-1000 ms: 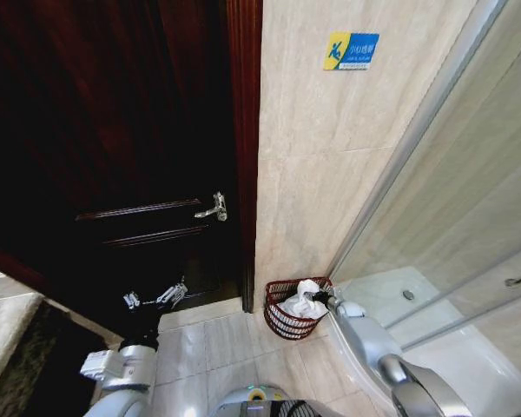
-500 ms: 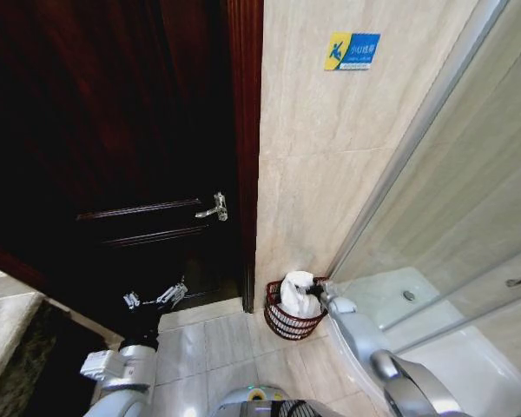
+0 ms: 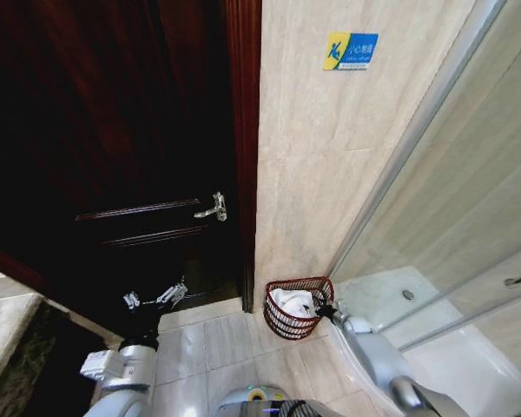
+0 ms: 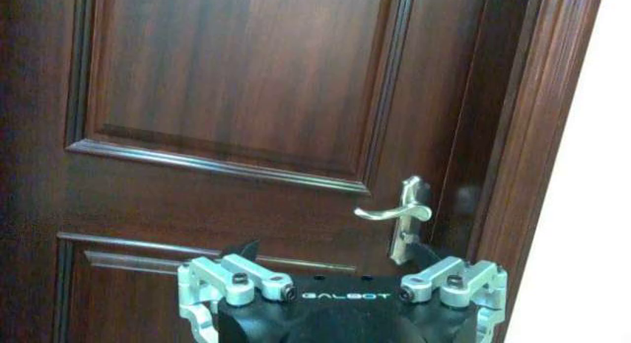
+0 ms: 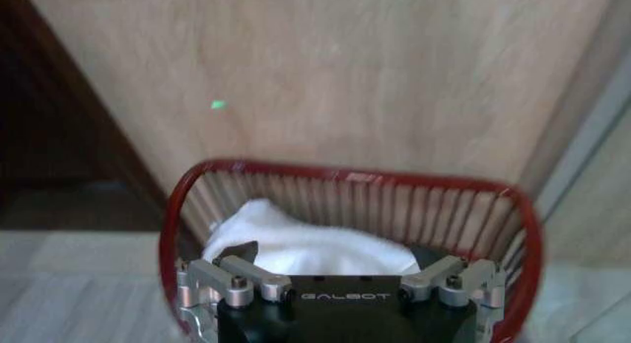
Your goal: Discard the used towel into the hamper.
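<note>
Right gripper (image 3: pixel 324 310) of mine hung at the hamper's (image 3: pixel 282 323) right rim, fingers released
White towel (image 5: pixel 306 243) lay inside that red wire basket, on the floor by the tiled wall (image 3: pixel 330 156); my left gripper (image 3: pixel 156 297) idled near the dark door (image 4: pixel 247 99), its fingers open

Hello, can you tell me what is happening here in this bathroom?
The robot is putting a used white towel into the red wire hamper, which stands on the floor by the wall beside the shower. The towel now lies inside the hamper, lower than a moment ago. The right gripper is at the hamper's rim. The left gripper waits near the dark wooden door.
</note>
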